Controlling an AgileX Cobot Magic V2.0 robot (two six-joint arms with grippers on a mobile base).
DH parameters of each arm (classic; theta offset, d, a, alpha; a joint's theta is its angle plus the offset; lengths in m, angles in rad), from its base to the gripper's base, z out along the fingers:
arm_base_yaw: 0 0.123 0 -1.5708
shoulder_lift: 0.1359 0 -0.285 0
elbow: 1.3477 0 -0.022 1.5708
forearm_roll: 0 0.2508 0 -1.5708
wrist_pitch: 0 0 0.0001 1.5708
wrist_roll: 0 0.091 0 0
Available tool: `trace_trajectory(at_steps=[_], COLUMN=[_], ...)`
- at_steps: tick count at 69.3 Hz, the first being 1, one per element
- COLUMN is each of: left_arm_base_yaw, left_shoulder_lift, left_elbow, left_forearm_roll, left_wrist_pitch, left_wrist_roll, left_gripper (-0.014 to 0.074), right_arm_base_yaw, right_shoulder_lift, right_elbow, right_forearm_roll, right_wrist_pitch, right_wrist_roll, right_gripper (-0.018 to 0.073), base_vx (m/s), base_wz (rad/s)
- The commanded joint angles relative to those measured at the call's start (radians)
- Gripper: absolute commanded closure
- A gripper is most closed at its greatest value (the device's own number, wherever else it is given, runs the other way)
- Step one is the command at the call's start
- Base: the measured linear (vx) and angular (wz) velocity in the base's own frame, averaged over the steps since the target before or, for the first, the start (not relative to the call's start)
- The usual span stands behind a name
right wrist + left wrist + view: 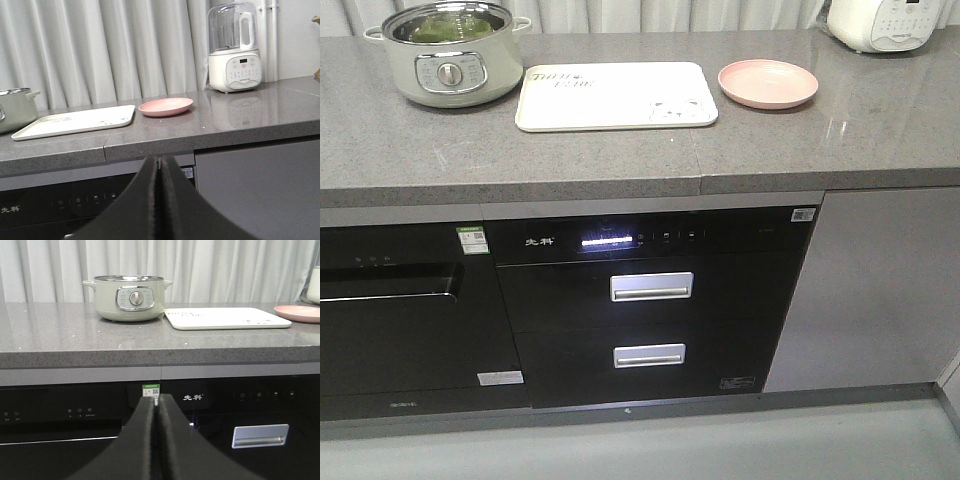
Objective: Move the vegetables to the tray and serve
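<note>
Both grippers are parked level before the counter, above the tabletop's height; the left gripper [156,402] and the right gripper [160,161] are each seen pressed together, with nothing gripped. The lettuce [450,27] is seen inside the green pot [450,80] at the tabletop's left end, just beside the tray [615,105]. The pot is faced almost squarely by the left gripper, so that arm is judged nearer. The leaf's long axis cannot be told.
</note>
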Motion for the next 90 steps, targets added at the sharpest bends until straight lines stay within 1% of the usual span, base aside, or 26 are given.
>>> trace_trajectory(at_steps=[1,90], left_arm_base_yaw=[0.001,0.001], left_shoulder_lift=[-0.015,-0.015], left_elbow=[0.027,0.027], left_forearm_roll=[-0.003,-0.003], left_wrist_pitch=[-0.072,-0.072], left_wrist_roll=[-0.011,-0.011], left_gripper=[0.0602,0.0602], right_arm_base_yaw=[0.0,0.0], right_shoulder_lift=[-0.005,-0.005], right_elbow=[0.016,0.016], right_forearm_roll=[-0.01,-0.01], right_wrist_pitch=[-0.076,-0.076], right_wrist_roll=[-0.004,-0.004], right_gripper=[0.0562,0.0562], base_vx=[0.12,0.12], base_wz=[-0.01,0.02])
